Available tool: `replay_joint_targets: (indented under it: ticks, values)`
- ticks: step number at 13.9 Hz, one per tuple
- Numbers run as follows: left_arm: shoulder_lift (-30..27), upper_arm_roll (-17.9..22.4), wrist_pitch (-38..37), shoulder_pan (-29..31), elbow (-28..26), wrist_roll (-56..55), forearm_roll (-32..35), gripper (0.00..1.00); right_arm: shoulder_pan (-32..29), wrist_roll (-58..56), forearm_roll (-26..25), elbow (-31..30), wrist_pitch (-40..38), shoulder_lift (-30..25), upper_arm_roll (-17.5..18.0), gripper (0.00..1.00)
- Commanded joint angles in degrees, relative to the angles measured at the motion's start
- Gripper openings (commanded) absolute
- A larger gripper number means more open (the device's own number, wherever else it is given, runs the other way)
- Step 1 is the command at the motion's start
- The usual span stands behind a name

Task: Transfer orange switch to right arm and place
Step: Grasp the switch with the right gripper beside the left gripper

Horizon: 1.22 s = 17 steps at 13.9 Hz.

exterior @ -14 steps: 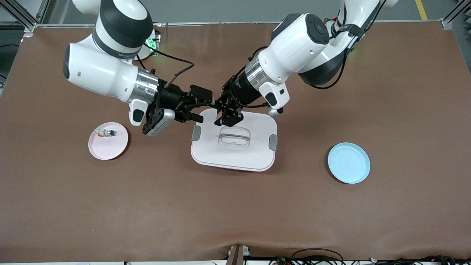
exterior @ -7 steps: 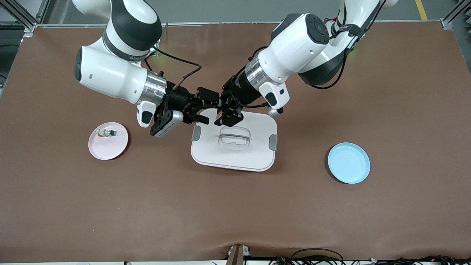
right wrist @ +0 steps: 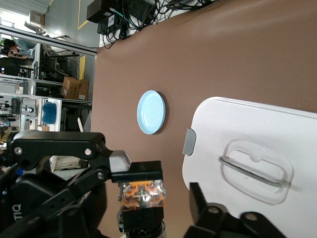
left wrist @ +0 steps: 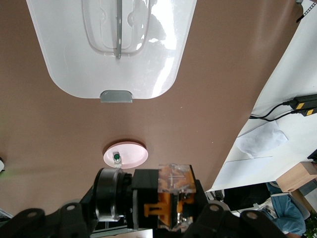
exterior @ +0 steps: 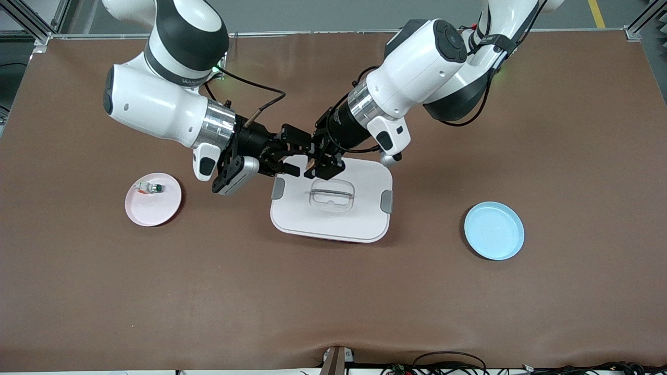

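Boxy orange switch point(left wrist: 171, 198) sits clamped in left pincer point(exterior: 319, 162), right pincer point(exterior: 293, 154) flanking.

The lidded box point(exterior: 331, 202) sits mid-table; the pink plate point(exterior: 153, 199) at its nine o'clock, the blue plate point(exterior: 494, 230) at four.

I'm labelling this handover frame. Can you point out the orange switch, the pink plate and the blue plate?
orange switch point(right wrist: 142, 194): right wrist view, its orange centre.
pink plate point(exterior: 156, 211): front view, bare inner surface.
blue plate point(exterior: 494, 230): front view, middle of its dish.
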Motion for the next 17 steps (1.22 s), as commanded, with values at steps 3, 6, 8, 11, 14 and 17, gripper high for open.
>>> replay_joint_targets:
  ticks: [3,6,8,11,14,17]
  values:
    - [0.1,0.0,0.4,-0.5,0.6,-0.7,1.1,0.25,0.5,-1.0,-0.5,2.5,0.1,1.9,-0.3,0.68]
    - [0.1,0.0,0.4,-0.5,0.6,-0.7,1.1,0.25,0.5,-1.5,-0.5,2.5,0.3,1.9,-0.3,0.68]
    - [0.1,0.0,0.4,-0.5,0.6,-0.7,1.1,0.25,0.5,-1.5,-0.4,2.5,0.9,1.9,-0.3,0.61]
    - [0.1,0.0,0.4,-0.5,0.7,-0.8,1.1,0.25,0.5,-3.6,-0.4,2.5,0.9,1.9,-0.3,0.41]
    - [0.1,0.0,0.4,-0.5,0.7,-0.7,1.1,0.25,0.5,-4.2,-0.2,2.5,1.1,2.0,-0.3,0.07]
    - [0.1,0.0,0.4,-0.5,0.7,-0.7,1.2,0.25,0.5,-3.6,0.1,2.5,1.1,2.0,-0.3,0.0]
